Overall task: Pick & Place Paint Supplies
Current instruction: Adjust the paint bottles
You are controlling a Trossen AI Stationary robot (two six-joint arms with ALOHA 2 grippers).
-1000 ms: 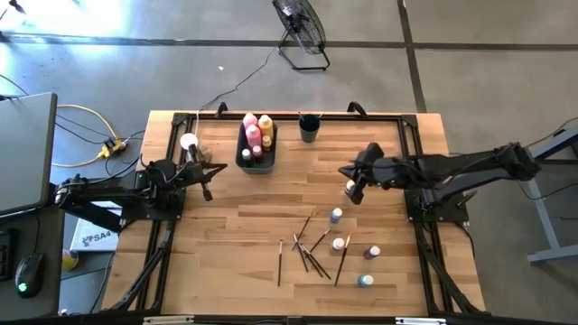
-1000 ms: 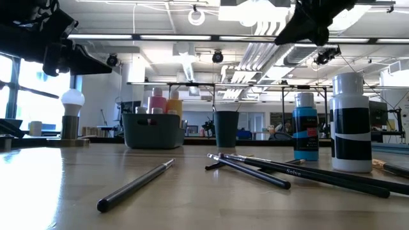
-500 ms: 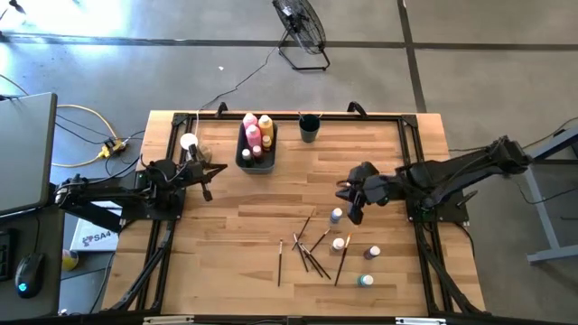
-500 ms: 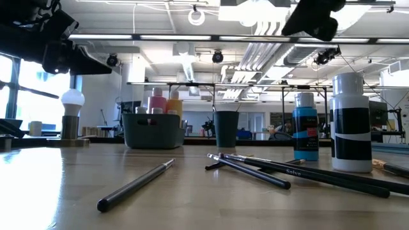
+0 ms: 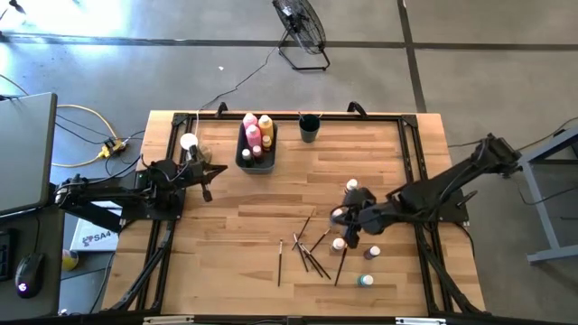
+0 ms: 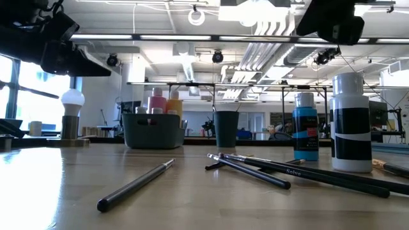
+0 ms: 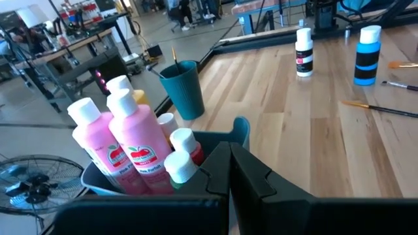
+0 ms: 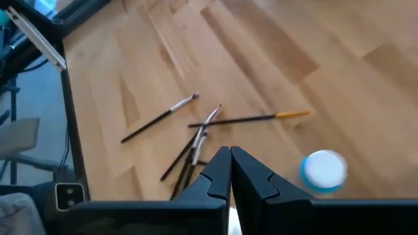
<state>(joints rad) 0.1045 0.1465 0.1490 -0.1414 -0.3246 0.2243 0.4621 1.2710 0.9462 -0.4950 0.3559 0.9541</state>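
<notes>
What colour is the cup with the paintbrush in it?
Teal cup; clearest in the left wrist view.

Two dark, near-black jointed arms, built of slim tubular links with bulkier joint housings. Each ending in a matte black tool: left tool, right tool, with two angular, tapering fingers.

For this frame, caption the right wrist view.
Right gripper, fingers shut, above scattered paintbrushes and a white-capped paint bottle.
</notes>
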